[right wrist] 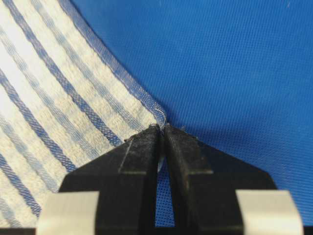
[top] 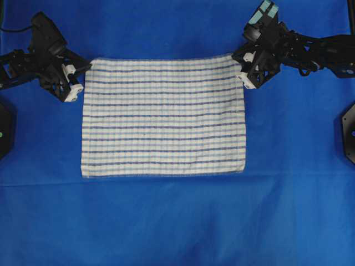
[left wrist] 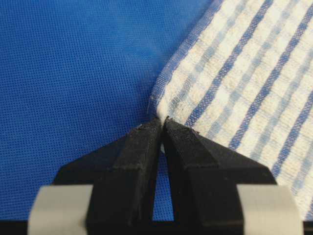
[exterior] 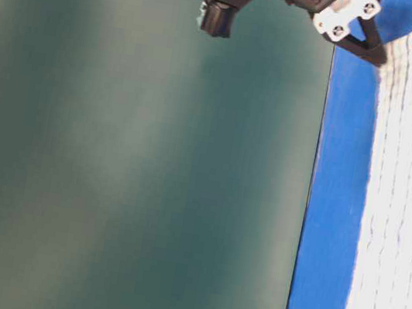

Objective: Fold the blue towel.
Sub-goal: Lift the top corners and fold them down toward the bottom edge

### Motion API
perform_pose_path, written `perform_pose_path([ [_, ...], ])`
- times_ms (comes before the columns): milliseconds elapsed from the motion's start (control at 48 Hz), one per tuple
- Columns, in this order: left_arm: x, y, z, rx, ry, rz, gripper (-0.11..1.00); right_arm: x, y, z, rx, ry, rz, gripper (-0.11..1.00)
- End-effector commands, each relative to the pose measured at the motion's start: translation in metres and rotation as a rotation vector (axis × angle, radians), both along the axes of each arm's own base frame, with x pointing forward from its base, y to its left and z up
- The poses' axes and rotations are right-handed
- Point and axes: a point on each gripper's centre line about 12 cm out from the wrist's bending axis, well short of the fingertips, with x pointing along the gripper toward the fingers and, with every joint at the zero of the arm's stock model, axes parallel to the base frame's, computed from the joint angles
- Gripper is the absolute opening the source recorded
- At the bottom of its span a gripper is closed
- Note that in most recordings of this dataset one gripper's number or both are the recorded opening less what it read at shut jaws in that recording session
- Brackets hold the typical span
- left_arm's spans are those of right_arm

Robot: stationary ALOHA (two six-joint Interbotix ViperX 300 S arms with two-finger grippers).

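Observation:
The blue towel [top: 163, 116], white with blue check stripes, lies spread flat in the middle of the table. My left gripper [top: 89, 65] is at its far left corner. In the left wrist view the black jaws are pinched together on that corner's tip [left wrist: 163, 120], with the towel [left wrist: 234, 73] running off to the upper right. My right gripper [top: 237, 58] is at the far right corner. In the right wrist view it is shut [right wrist: 162, 127] on the tip of the towel [right wrist: 58, 88]. Both corners stay low against the table.
A plain blue table covering [top: 177, 221] surrounds the towel on all sides. Black mounts stand at the left edge [top: 4, 130] and right edge [top: 348, 130]. The table-level view shows the table's edge [exterior: 312, 179] and one arm's gripper [exterior: 375, 52] by the towel [exterior: 411, 195].

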Motion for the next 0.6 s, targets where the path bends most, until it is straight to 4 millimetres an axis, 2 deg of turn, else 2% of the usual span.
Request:
perform_pose_path([
  [0, 0.004, 0.001, 0.011, 0.015, -0.027, -0.003, 0.03, 0.002, -0.001, 0.016, -0.024, -0.045, -0.002, 0.07],
  [417, 0.003, -0.004, 0.017, 0.016, -0.03, -0.021, 0.03, 0.002, 0.002, 0.018, -0.024, -0.05, 0.005, 0.07],
  [584, 0.007, -0.017, 0.021, 0.001, -0.028, -0.066, 0.03, 0.007, 0.016, 0.021, -0.022, -0.056, 0.044, 0.07],
])
